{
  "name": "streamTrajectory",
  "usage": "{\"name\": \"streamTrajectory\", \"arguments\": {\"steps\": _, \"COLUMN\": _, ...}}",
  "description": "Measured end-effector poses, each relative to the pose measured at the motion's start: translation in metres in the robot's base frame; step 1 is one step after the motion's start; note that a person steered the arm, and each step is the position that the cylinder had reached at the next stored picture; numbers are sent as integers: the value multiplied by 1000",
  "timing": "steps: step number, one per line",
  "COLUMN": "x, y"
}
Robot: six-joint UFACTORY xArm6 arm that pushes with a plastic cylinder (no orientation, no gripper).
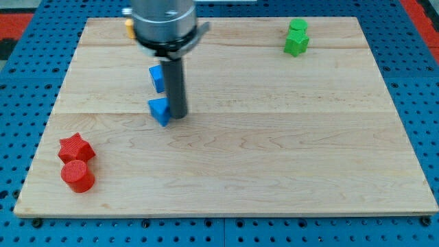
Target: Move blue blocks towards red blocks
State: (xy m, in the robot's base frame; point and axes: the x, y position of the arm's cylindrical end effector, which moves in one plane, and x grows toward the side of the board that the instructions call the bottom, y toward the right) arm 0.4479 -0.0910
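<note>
my tip holds nothing, being a bare rod, and touches the blue triangular block on its view-left side. the blue cube sits just above-left of it. the red star and red cylinder lie well below-left, so most of the push is left.

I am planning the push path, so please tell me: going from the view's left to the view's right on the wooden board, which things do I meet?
Red star-shaped block with the red cylinder block just below it → blue blocks beside my tip → green blocks.
</note>
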Motion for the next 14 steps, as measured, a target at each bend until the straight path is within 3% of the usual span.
{"name": "streamTrajectory", "arguments": {"steps": 1, "x": -32, "y": -1}}
{"name": "streamTrajectory", "arguments": {"steps": 2, "x": -21, "y": -34}}
{"name": "streamTrajectory", "arguments": {"steps": 3, "x": 49, "y": -54}}
{"name": "streamTrajectory", "arguments": {"steps": 4, "x": 30, "y": -10}}
{"name": "streamTrajectory", "arguments": {"steps": 5, "x": -34, "y": 68}}
{"name": "streamTrajectory", "arguments": {"steps": 6, "x": -96, "y": 63}}
{"name": "streamTrajectory", "arguments": {"steps": 7, "x": -101, "y": -2}}
{"name": "streamTrajectory", "arguments": {"steps": 9, "x": 1, "y": -48}}
{"name": "streamTrajectory", "arguments": {"steps": 10, "x": -48, "y": -6}}
{"name": "streamTrajectory", "arguments": {"steps": 11, "x": -103, "y": -18}}
{"name": "streamTrajectory", "arguments": {"steps": 12, "x": -60, "y": -74}}
{"name": "streamTrajectory", "arguments": {"steps": 13, "x": 14, "y": -81}}
{"name": "streamTrajectory", "arguments": {"steps": 14, "x": -1, "y": -28}}
